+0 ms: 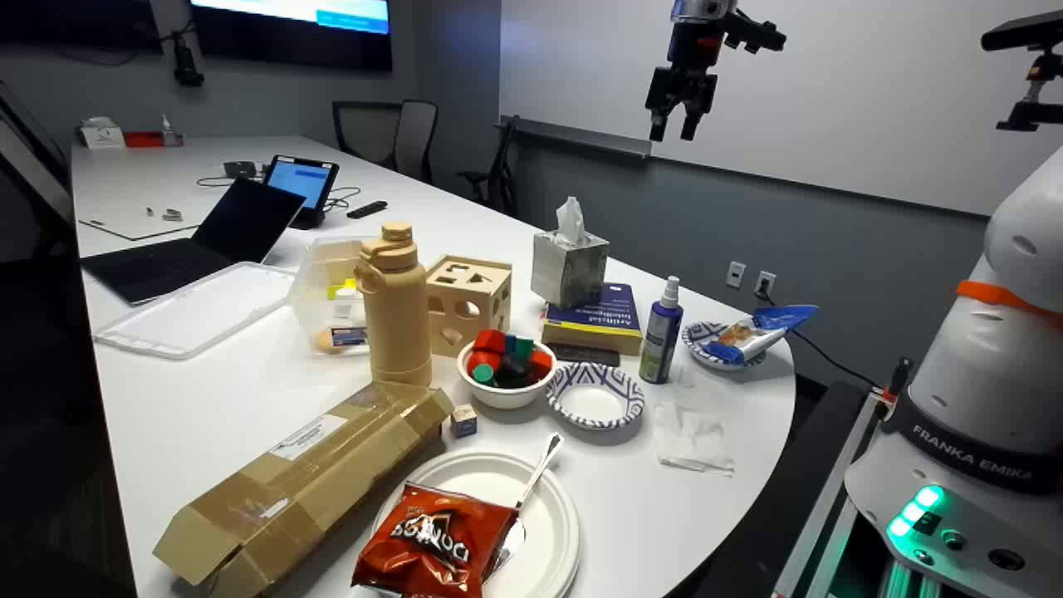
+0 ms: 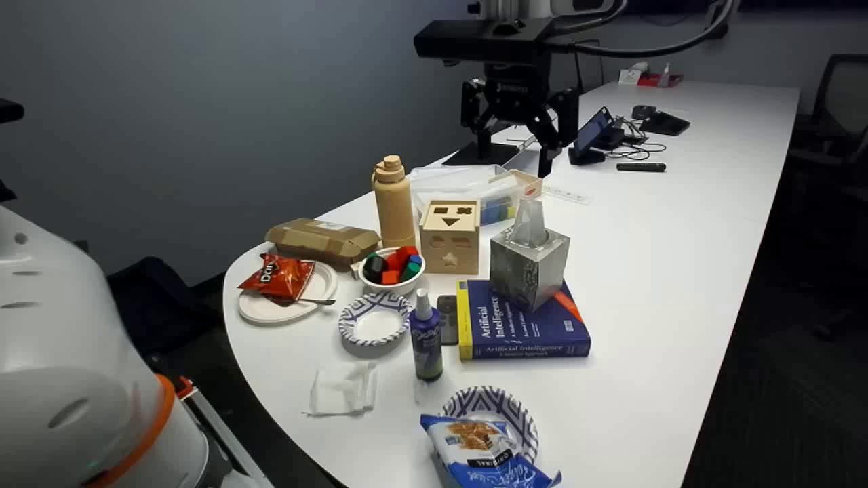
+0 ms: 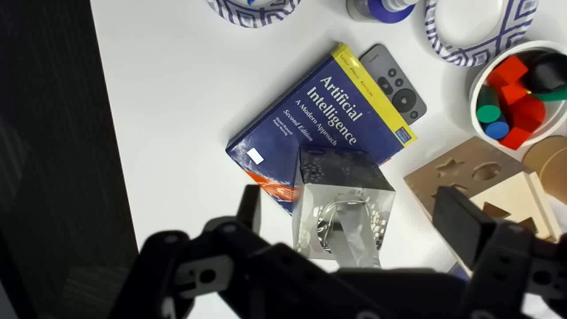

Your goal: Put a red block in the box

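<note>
Several red blocks lie mixed with green, blue and black pieces in a white bowl [image 1: 508, 399]. Red blocks show in both exterior views [image 1: 490, 340] [image 2: 407, 251] and in the wrist view [image 3: 509, 71]. The box, a pale wooden cube with shape holes [image 1: 490, 278] [image 2: 434, 263], stands right beside the bowl. It also shows at the right of the wrist view [image 3: 465, 167], partly hidden by a finger. My gripper [image 1: 673, 131] [image 2: 515, 157] [image 3: 352, 212] is open and empty, high above the table. In the wrist view its fingers frame the tissue box, off to one side of the bowl.
A tissue box [image 1: 569, 266] stands on a thick blue book [image 2: 522, 325]. A tall tan bottle [image 1: 397, 316] stands close by the wooden box. A cardboard carton [image 1: 307, 482], a spray bottle [image 1: 662, 332], a patterned bowl [image 1: 595, 407] and a plate with a chip bag [image 1: 436, 540] are around.
</note>
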Available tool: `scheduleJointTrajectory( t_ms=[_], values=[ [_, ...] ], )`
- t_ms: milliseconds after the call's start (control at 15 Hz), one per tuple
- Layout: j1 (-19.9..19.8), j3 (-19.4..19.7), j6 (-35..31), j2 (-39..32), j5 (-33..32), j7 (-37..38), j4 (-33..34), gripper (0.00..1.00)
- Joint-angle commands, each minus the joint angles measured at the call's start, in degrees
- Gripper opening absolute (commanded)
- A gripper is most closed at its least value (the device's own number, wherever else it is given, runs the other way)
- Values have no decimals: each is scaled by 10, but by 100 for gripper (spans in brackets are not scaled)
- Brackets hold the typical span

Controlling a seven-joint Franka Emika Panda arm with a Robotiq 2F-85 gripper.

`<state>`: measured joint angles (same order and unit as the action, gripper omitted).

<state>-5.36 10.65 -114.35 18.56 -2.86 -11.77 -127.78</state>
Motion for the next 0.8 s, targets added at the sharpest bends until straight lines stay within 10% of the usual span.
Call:
scheduleJointTrajectory(
  t_ms=[0,733],
  values=[
    [-5,-4,2,-1,2,-1,1,100],
    [110,-113,-187,-18,65,-21,-147,100]
  ],
)
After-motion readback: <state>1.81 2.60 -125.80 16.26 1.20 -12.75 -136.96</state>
